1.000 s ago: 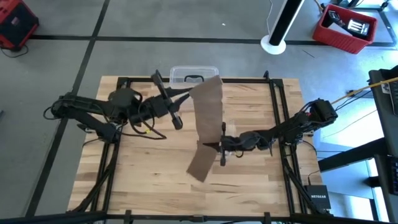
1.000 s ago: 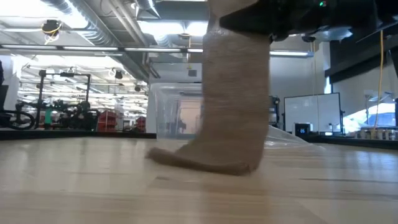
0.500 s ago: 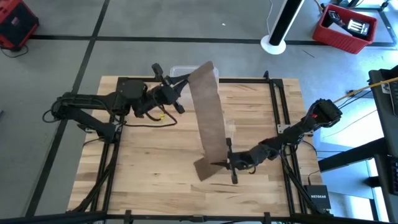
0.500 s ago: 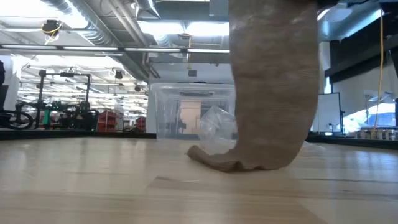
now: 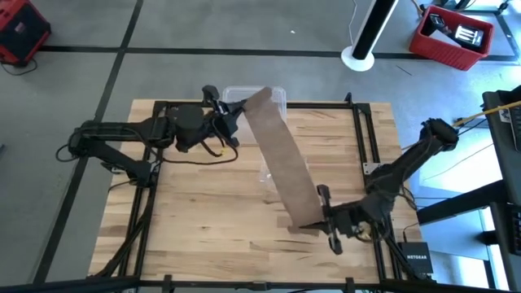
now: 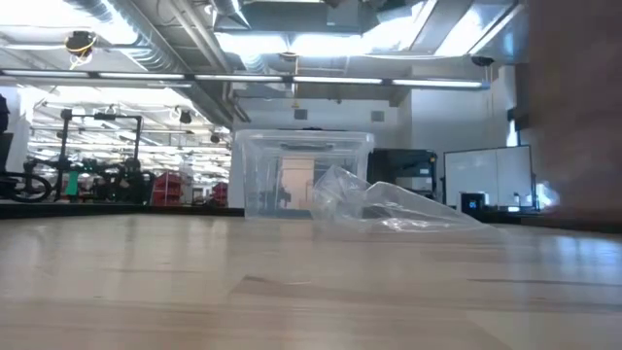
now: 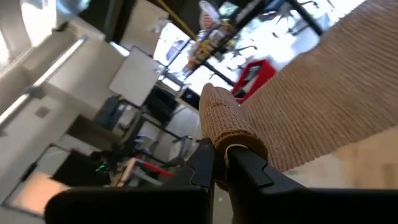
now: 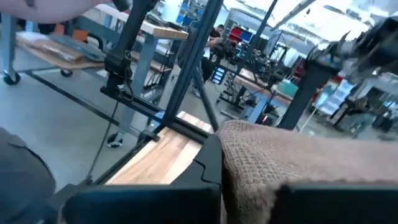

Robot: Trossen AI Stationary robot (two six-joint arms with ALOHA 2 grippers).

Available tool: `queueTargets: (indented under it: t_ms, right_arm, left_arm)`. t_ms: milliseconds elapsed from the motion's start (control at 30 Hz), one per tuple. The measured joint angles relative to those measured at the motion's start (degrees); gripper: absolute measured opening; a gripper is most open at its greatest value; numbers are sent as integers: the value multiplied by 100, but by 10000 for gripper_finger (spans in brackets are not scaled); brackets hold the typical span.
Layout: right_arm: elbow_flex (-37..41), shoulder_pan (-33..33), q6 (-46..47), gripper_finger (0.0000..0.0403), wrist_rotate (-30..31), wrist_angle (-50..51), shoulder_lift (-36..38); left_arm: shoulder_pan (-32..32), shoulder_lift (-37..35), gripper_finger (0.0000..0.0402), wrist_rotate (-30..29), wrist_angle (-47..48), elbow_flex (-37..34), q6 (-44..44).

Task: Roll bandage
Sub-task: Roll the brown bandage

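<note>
The bandage (image 5: pixel 281 167) is stretched flat as a taut diagonal strip above the worktop (image 5: pixel 195 220), running from upper centre to lower right of the high view. The left pincer (image 5: pixel 232 122), clamped together on the strip's upper end, sits beside the clear plastic box (image 5: pixel 277 94); the right pincer (image 5: pixel 323 224) is shut on its lower end. A small coil shows in the left pincer, so by my judgement the rolling has started and most winding remains.
</note>
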State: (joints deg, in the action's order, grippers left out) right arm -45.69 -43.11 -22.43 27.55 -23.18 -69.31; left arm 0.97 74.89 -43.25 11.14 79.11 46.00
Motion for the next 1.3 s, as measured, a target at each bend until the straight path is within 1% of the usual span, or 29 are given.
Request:
queueTargets:
  t_ms: [133,267,433,600,733,900,1233,1300]
  right_arm:
    - [-606,-91,-427,1,38,645,13]
    - [-1078,-85,-710,1,37,971,15]
    - [-1437,-79,-1318,1,62,1006,15]
    - [-1796,-22,-1646,1,566,921,26]
    - [-2007,108,-1815,1,647,937,87]
    - [-2316,425,-1669,1,652,581,171]
    - [-3158,1191,-1660,1,632,925,211]
    - [-3251,1390,-1381,1,618,656,212]
  left_arm:
    - [129,175,17,27,258,0,-226]
    - [313,472,17,18,469,0,-303]
    - [609,815,17,25,505,0,-580]
    - [987,1042,17,0,515,0,-669]
    - [1262,1139,17,-29,513,0,-702]
    - [1490,1344,17,-49,530,4,-796]
    - [1905,1861,17,-54,622,4,-505]
    - [1974,1946,17,-60,615,4,-463]
